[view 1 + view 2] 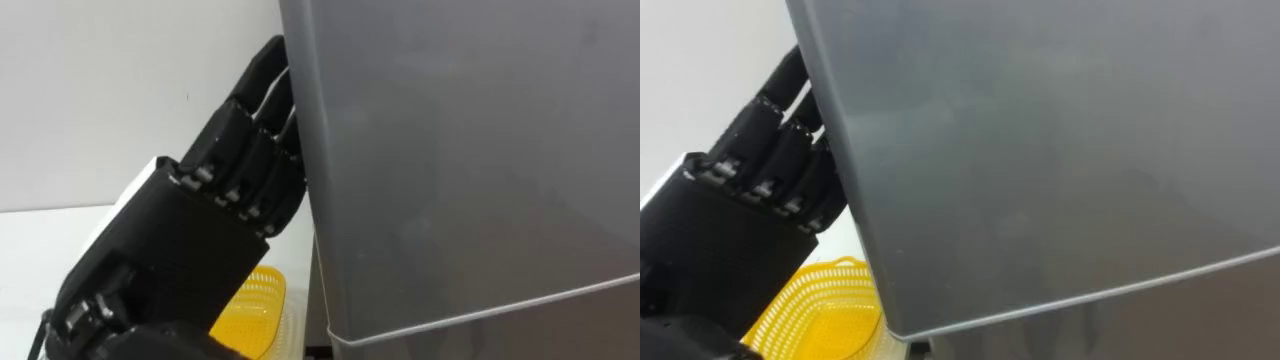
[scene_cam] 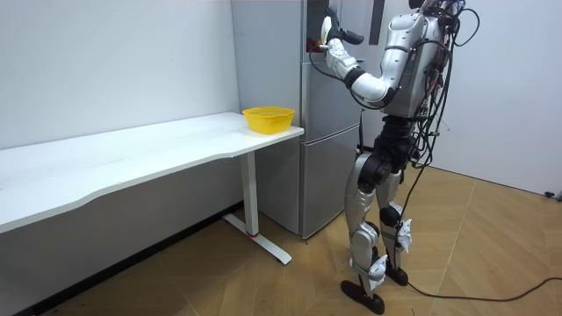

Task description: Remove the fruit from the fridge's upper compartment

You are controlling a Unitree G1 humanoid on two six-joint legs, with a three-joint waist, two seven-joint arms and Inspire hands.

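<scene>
Count: one fridge [image 2: 332,132] with three doors, one yellow basket [image 1: 256,302], one white table [image 2: 132,158], one hand at work.
Upper door [image 1: 470,150]: grey and partly open, it takes up the right and centre of both eye views. A thin seam near the bottom of the frame parts it from the door below [image 1: 500,338].
Left hand [image 1: 185,250]: black, it rises from the lower left of the frame to the upper door's left edge.
Fingers [image 1: 255,125]: long and close together, side by side, laid against that edge. Their tips pass behind it, so whether they hook round the door cannot be told.
Door and fingers: the door's edge lies right of the fingers and touches them, near the upper centre of the left eye view.
Basket: at the bottom left of the eye views, below the hand. In the room view it sits on the table's end, just beside the fridge.
Robot: it stands upright on the wood floor before the fridge, at the room view's right, with its left arm raised to the upper door.
</scene>
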